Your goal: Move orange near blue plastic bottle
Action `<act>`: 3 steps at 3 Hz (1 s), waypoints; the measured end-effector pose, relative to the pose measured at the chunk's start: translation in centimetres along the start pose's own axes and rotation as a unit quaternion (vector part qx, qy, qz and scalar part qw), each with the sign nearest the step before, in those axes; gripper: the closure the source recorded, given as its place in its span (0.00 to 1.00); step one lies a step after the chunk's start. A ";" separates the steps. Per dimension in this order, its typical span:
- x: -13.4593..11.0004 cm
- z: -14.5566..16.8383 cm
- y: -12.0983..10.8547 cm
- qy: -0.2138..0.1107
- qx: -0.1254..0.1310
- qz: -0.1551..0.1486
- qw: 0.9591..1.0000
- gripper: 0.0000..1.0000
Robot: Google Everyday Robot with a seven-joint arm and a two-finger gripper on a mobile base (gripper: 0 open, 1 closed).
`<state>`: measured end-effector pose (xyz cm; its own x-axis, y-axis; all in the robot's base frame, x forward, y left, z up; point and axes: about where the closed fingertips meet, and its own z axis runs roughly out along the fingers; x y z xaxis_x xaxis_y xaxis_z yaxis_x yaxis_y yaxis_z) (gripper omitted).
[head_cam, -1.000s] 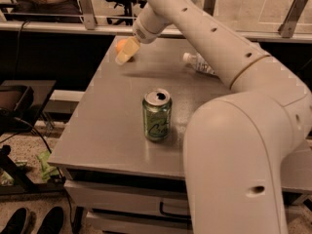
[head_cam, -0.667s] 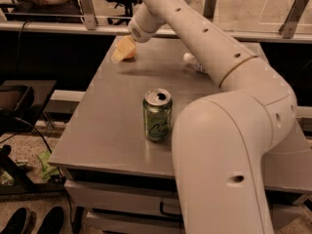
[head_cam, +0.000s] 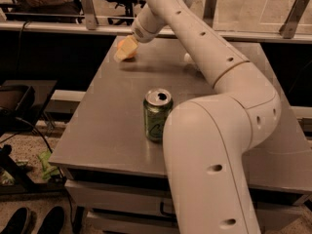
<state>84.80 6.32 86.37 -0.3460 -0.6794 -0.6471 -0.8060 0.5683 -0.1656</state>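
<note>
The orange (head_cam: 120, 43) shows only as a small orange patch at the far left corner of the grey table (head_cam: 102, 130). My gripper (head_cam: 125, 50) is right at it, low over the table top and covering most of it. The blue plastic bottle is almost wholly hidden behind my arm. Only a small white bit (head_cam: 186, 57), probably its cap, peeks out at the far middle of the table, to the right of the orange.
A green soda can (head_cam: 157, 114) stands upright in the middle of the table, close to my big white arm (head_cam: 219, 145), which fills the right side. A rail with metal posts (head_cam: 87, 4) runs behind the table. Shoes (head_cam: 29, 222) are on the floor at lower left.
My arm's elbow and forearm have swung left and nearer the camera, covering more of the bottle. The gripper has stayed at the orange.
</note>
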 end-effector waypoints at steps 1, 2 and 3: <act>0.2 0.4 -0.2 -0.001 -0.009 0.006 1.000 0.15; 0.0 0.3 0.0 -0.007 -0.023 0.003 1.000 0.46; -0.1 0.2 0.0 -0.009 -0.028 -0.001 1.000 0.69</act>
<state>84.87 6.49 86.28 -0.3361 -0.6715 -0.6605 -0.8321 0.5402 -0.1257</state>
